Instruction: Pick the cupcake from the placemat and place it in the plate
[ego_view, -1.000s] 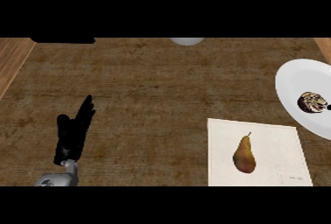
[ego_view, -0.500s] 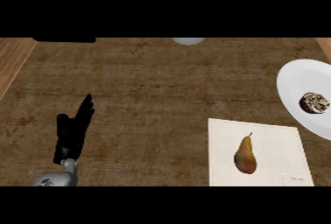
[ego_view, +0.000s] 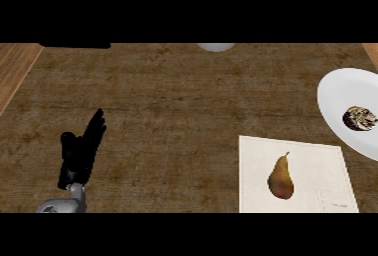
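Note:
The cupcake (ego_view: 359, 118), dark with a pale swirled top, sits on the white plate (ego_view: 341, 97) at the right edge of the head view. A cream placemat (ego_view: 310, 156) lies at the lower right, just below the plate, and a brown pear (ego_view: 280, 177) lies on it. My left hand (ego_view: 83, 150) rests open at the lower left, fingers straight and pointing away, far from the plate and the placemat. My right hand shows nowhere in the view.
A small pale round object (ego_view: 215, 47) sits at the counter's far edge, top centre. A dark object (ego_view: 74, 45) lies at the far left edge. Lighter wood (ego_view: 15, 70) borders the counter on the left.
The view has slid slightly, so the plate and placemat sit a little further right. The left hand has moved slightly to the left.

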